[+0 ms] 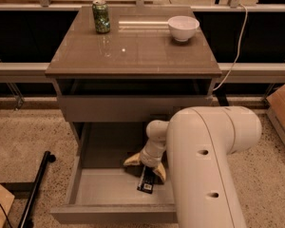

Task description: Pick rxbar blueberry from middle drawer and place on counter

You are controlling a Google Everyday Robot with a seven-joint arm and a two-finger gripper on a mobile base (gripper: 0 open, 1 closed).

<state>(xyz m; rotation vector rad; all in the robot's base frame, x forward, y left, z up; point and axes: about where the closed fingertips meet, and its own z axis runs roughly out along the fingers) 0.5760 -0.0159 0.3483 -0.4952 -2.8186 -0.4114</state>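
Observation:
The rxbar blueberry [146, 183], a small dark bar with white print, lies flat on the light grey floor of the open middle drawer [104, 194], right of centre. My gripper [143, 170] reaches down into the drawer. Its tan fingers [132, 161] are spread open and straddle the bar's far end, just above or touching it. My big white arm [209, 165] hides the drawer's right part. The counter [133, 51] is the glossy brownish-grey top above.
A green can [101, 16] stands at the counter's back left and a white bowl [183, 27] at its back right. A closed grey drawer front [133, 108] sits above the open drawer. A black stand leg [35, 189] lies on the floor at left, and a cardboard box [282, 108] stands at right.

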